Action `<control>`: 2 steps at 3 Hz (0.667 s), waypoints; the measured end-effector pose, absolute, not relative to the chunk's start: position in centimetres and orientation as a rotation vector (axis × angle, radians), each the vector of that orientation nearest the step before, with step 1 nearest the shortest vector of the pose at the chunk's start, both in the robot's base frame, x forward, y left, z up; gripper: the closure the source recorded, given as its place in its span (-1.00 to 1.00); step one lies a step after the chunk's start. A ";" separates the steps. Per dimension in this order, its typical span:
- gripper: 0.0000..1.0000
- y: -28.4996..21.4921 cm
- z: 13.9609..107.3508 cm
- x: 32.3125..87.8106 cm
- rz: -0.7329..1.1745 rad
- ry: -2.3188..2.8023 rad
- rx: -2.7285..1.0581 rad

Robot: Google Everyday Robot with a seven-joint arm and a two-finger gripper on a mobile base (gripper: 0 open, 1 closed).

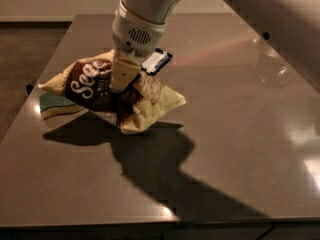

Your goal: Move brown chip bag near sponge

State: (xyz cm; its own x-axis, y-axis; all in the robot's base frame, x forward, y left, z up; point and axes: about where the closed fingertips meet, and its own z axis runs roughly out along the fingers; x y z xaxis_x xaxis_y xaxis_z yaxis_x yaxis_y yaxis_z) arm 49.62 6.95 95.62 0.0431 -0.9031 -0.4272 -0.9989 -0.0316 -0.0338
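The brown chip bag [100, 86] is crinkled dark brown with cream-yellow ends and white script. It hangs at the left of the grey table [225, 134], its left end over the sponge [55, 105]. The sponge shows a dark green top over a pale base and is partly hidden under the bag. My gripper [122, 81] comes down from above and is opening at the middle of the bag.
A small blue-and-white wrapped bar [156, 61] lies just behind the gripper. The table's left edge runs close to the sponge, with dark floor beyond. The arm casts a large shadow [160, 159] toward the front edge.
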 end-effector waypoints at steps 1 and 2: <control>-0.98 7.2 95.7 49.6 0.414 1.921 -2.002; -1.00 7.3 95.7 49.6 0.414 1.919 -2.002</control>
